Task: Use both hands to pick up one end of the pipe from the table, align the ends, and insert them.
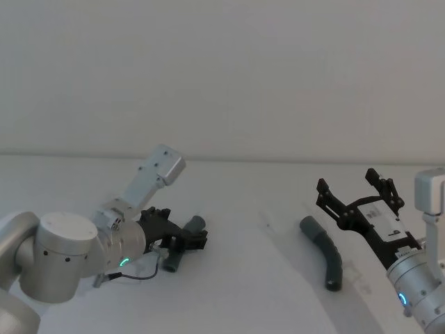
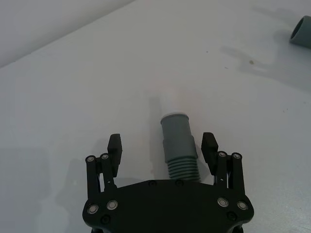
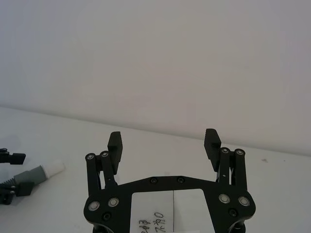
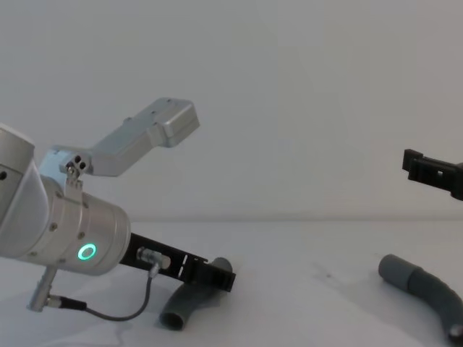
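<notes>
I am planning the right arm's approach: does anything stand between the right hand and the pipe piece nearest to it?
Nothing visible does. The right hand, open, hangs above the table to the right of the right pipe piece, with only open space between them.

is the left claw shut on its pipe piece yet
No, the left claw is open and straddles the pipe piece, with a clear gap on each side.
</notes>
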